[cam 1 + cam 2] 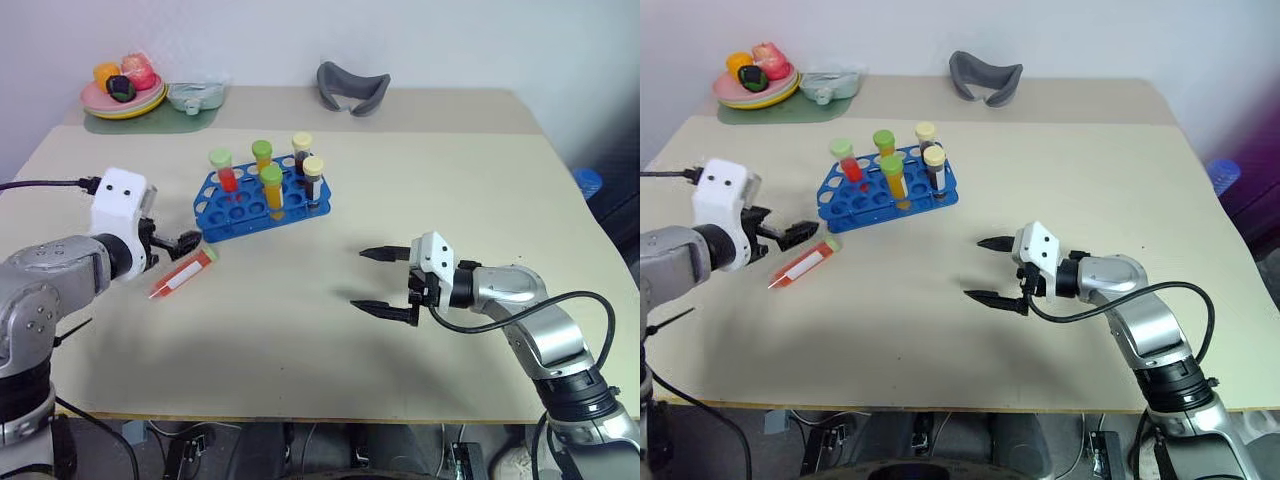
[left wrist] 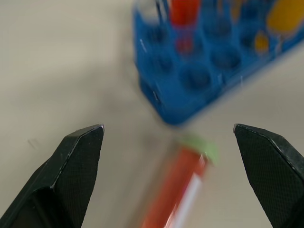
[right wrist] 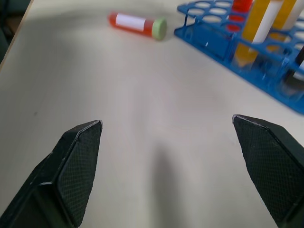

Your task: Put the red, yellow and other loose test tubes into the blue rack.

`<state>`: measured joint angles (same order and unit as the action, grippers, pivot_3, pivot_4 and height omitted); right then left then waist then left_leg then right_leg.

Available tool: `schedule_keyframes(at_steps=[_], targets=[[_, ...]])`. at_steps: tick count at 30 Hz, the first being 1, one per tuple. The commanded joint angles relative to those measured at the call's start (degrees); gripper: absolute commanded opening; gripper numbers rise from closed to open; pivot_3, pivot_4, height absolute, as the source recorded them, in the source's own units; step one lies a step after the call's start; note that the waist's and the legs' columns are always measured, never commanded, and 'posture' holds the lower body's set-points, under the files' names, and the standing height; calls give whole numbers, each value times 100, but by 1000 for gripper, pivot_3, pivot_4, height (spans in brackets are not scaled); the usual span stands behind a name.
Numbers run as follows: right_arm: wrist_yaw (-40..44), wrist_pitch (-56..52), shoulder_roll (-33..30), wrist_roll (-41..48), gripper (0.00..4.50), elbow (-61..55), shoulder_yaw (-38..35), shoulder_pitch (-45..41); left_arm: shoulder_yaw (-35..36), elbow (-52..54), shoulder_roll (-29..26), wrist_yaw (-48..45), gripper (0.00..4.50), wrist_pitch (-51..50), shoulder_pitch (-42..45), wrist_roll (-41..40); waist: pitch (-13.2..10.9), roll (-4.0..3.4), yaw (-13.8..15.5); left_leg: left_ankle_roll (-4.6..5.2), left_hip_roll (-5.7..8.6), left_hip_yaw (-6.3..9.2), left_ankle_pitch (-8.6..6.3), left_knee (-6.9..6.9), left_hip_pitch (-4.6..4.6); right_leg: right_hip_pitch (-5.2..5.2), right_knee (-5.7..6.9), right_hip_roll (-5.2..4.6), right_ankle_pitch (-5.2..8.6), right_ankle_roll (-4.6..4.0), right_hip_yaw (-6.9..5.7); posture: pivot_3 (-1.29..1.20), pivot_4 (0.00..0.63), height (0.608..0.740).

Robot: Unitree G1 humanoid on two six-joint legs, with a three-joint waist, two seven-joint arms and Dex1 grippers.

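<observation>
Lying on its side on the table point(image 1: 300, 340), 1 loose red test tube point(image 1: 182, 274) with a green cap waits just beside the blue rack point(image 1: 232, 212), where 5 tubes already stand upright. The left gripper point(image 1: 172, 243) hovers beside the tube, fingers spread wide and holding nothing; the right gripper point(image 1: 385, 282) hangs open and empty, well apart. Judged the pickup step: next, the left fingers must straddle the tube and close.

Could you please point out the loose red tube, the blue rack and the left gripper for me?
Red tube point(image 1: 180, 275), left eye view, on its labelled middle.
Blue rack point(image 1: 232, 212), left eye view, on its empty front holes.
Left gripper point(image 2: 171, 178), left wrist view, midway between its fingertips.
</observation>
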<state>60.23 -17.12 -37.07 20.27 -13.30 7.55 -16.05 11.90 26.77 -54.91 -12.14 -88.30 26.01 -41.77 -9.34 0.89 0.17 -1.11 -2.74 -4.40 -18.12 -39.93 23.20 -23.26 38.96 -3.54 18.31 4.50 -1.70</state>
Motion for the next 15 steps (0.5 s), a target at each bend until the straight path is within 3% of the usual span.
schedule_keyframes(at_steps=[1, 9, 15], targets=[[32, 119, -48, -23, 4500, -146, -67, 14, -660, -325, -216, -380, 4470, -405, 361, 17, 2, -4, -2, 0, 1, -5, 0, 3, -4, 0, 0, -1, 0, 0, 1, 0, 150, 735], [55, 164, -100, -98, 4500, -299, -55, 178, -2389, -1196, -727, -1437, 4470, 435, 1082, 633, -4, 5, 54, -1, 2, -6, 0, -5, 1, -1, 0, -1, 0, 0, 0, 0, 150, 735], [-79, 113, -48, -87, 4500, -476, -61, 347, -3327, -1826, -727, -2239, 4470, 1179, 1571, 1304, -4, 5, 52, 0, 4, -10, 0, -6, 4, -4, -1, 0, 0, 0, 0, 0, 150, 735]])
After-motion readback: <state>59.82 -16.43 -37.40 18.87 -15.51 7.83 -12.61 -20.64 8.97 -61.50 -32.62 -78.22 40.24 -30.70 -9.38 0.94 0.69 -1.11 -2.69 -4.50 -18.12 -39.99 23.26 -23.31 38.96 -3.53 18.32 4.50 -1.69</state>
